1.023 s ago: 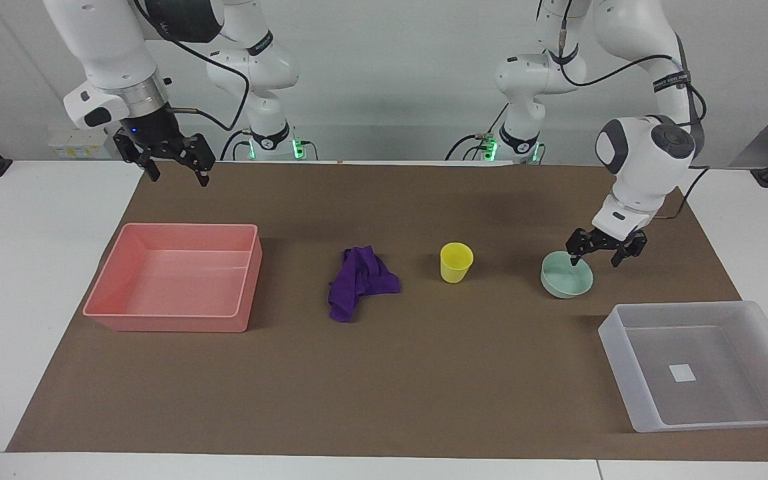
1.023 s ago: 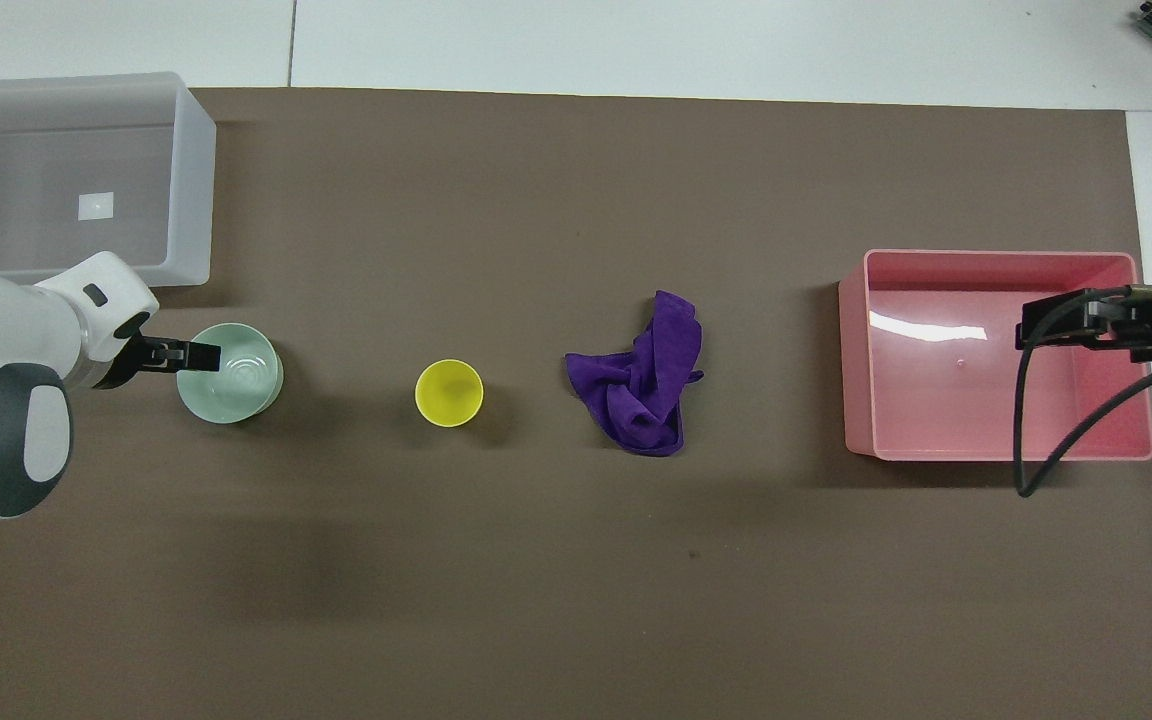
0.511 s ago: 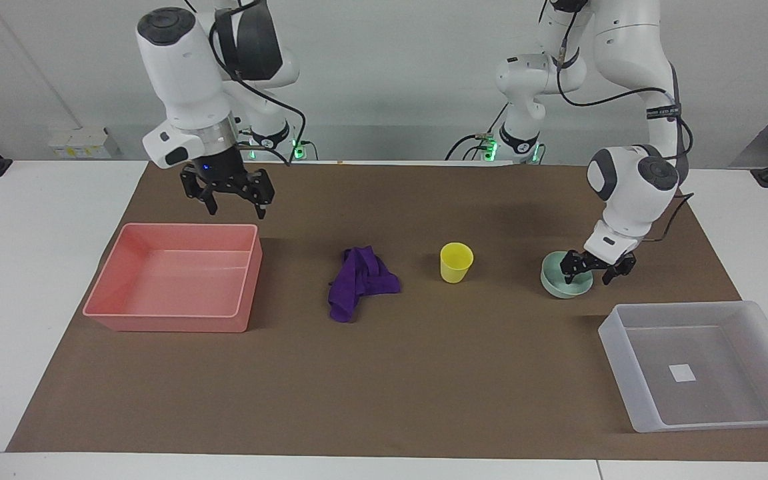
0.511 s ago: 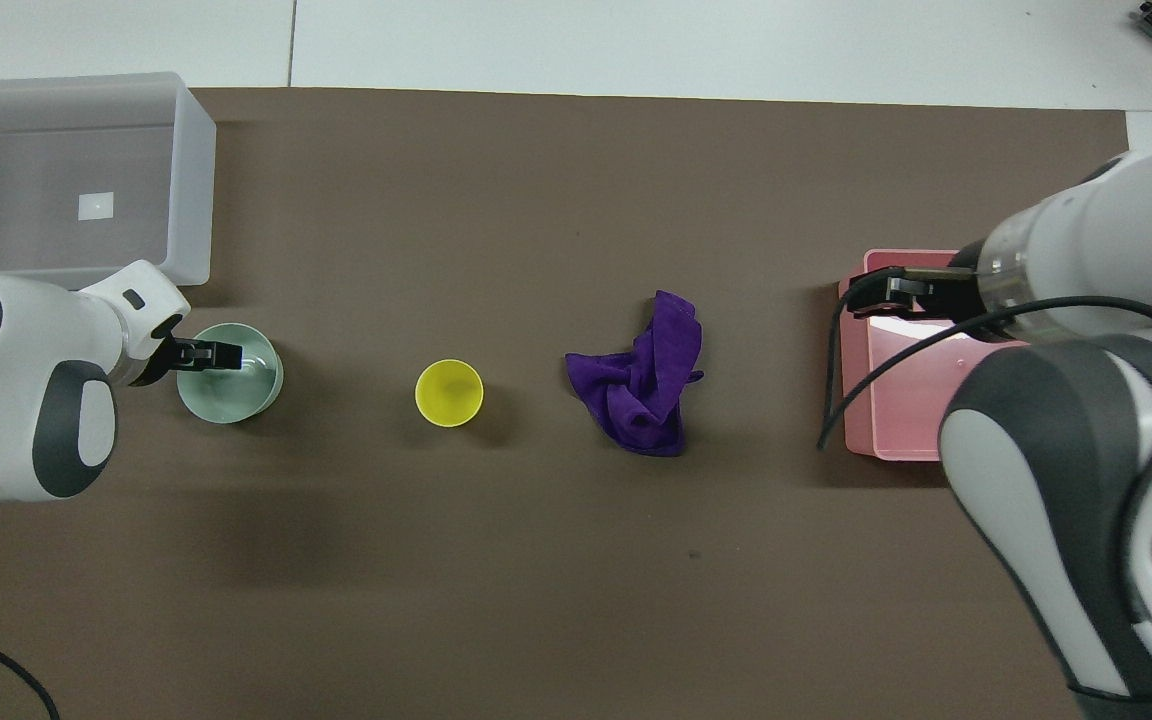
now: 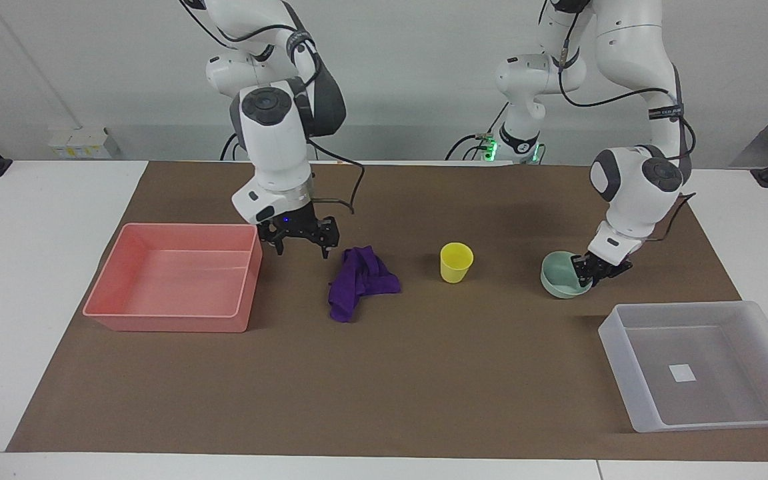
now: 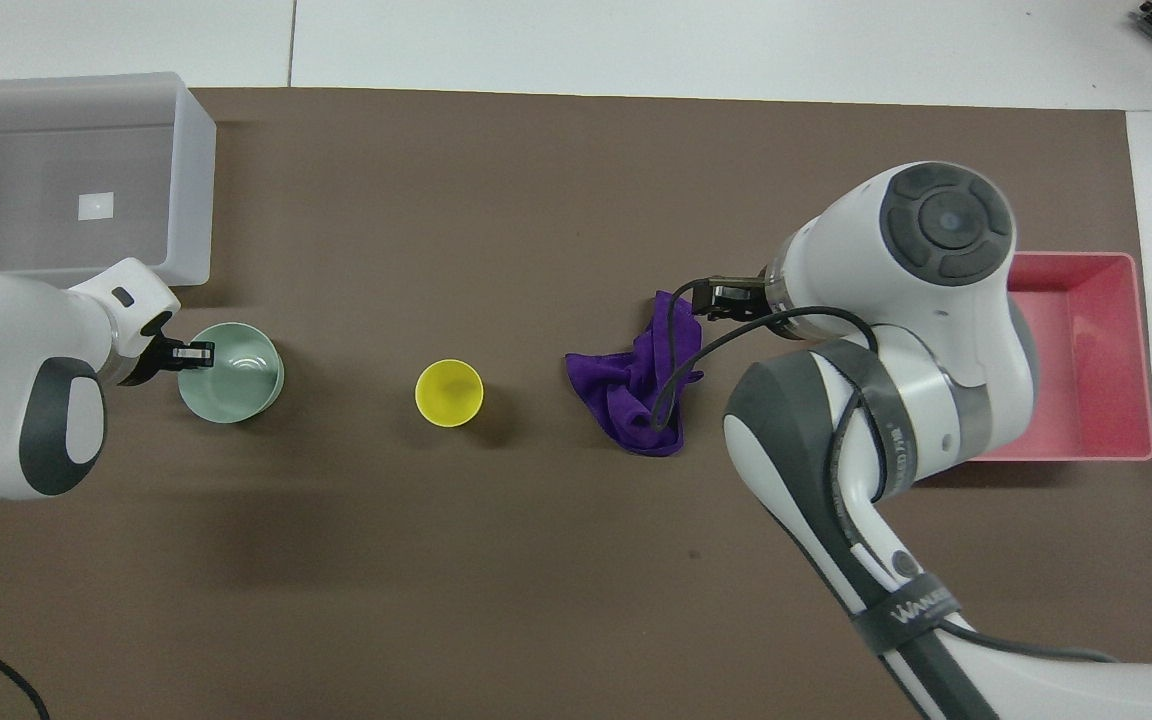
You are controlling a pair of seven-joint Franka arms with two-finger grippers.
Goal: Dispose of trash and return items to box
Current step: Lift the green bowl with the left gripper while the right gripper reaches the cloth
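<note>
Bright, even overhead light; soft shadows on the brown mat (image 5: 384, 373); sharp focus throughout.

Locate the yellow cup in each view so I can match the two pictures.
Facing view: the yellow cup stands mid-mat, between the purple rag and the green bowl.
Overhead view: the yellow cup sits between the same two, order mirrored.
Shared landmark: the purple rag.

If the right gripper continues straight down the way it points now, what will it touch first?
Probably the brown mat, just beside the purple rag. The right gripper, fingers open, hangs between rag and pink tray, though depth is unclear.
</note>
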